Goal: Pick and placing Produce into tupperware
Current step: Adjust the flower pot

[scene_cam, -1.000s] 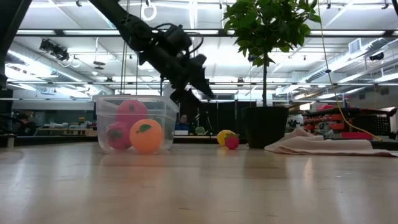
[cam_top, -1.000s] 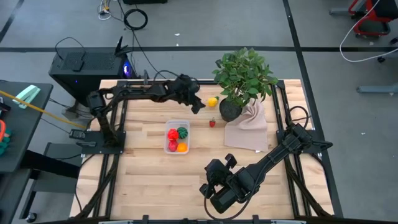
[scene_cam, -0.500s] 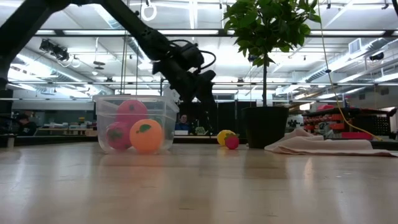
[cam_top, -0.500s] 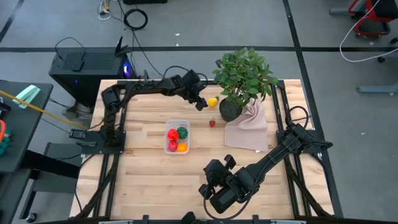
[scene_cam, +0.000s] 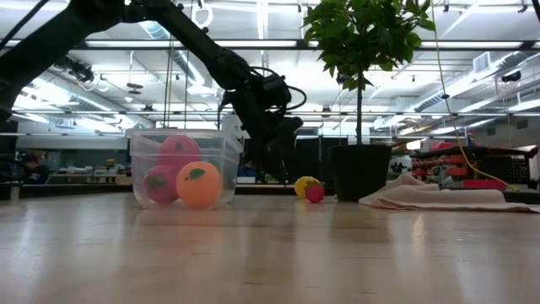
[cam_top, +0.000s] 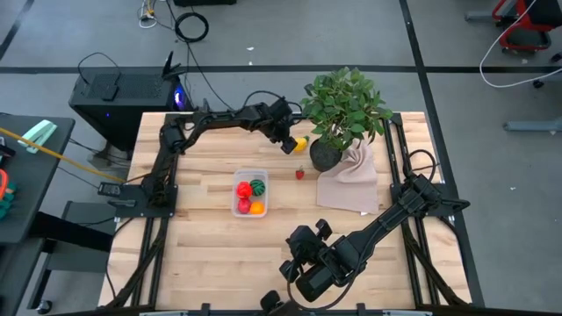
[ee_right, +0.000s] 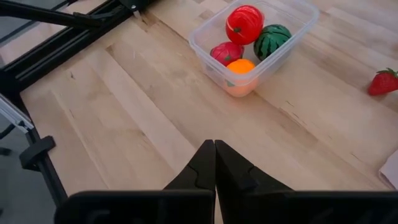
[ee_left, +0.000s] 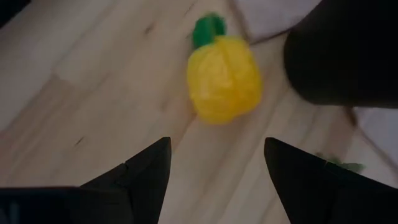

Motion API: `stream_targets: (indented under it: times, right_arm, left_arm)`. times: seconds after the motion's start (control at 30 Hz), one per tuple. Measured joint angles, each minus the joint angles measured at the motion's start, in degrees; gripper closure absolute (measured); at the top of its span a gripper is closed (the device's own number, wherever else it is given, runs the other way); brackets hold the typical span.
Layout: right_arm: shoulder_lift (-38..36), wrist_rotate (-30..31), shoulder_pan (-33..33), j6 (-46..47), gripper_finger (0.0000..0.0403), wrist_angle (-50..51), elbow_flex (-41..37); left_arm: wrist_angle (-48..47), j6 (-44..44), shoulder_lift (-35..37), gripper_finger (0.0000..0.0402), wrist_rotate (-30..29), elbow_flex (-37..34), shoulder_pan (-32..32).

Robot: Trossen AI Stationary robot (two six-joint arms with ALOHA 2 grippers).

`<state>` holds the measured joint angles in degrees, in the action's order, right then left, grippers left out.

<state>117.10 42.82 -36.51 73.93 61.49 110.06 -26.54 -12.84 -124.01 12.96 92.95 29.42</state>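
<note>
Beside the plant pot [cam_top: 323, 156], the left hand [cam_top: 288, 145] hovers spread just short of the yellow fruit [ee_left: 224, 79], while the right hand [ee_right: 214, 163] waits pressed together near the tupperware [ee_right: 297, 14].

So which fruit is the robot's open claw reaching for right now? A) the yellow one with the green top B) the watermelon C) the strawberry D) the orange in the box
A: the left gripper, fingers apart, points at the yellow fruit lying on the table beside the plant pot, with nothing held yet.
</note>
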Motion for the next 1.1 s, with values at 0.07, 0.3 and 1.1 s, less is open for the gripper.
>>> stream_targets:
  times: [0.07, 0.3, 1.1]
  right_arm:
    - [0.0, -0.2, 0.0, 0.0, 0.0396, -0.2, 0.0]
    - [0.0, -0.2, 0.0, -0.1, 0.0396, -0.4, 0.0]
    - [0.0, -0.9, 0.0, -0.7, 0.0396, -0.6, 0.0]
  left_arm:
    - [1.5, -0.2, 0.1, 0.0138, 0.2, 0.2, 0.2]
    - [3.7, -3.0, 0.2, 0.014, 0.2, 0.2, 0.7]
    - [1.5, -0.9, -0.3, 0.0118, -0.1, 1.7, 0.0]
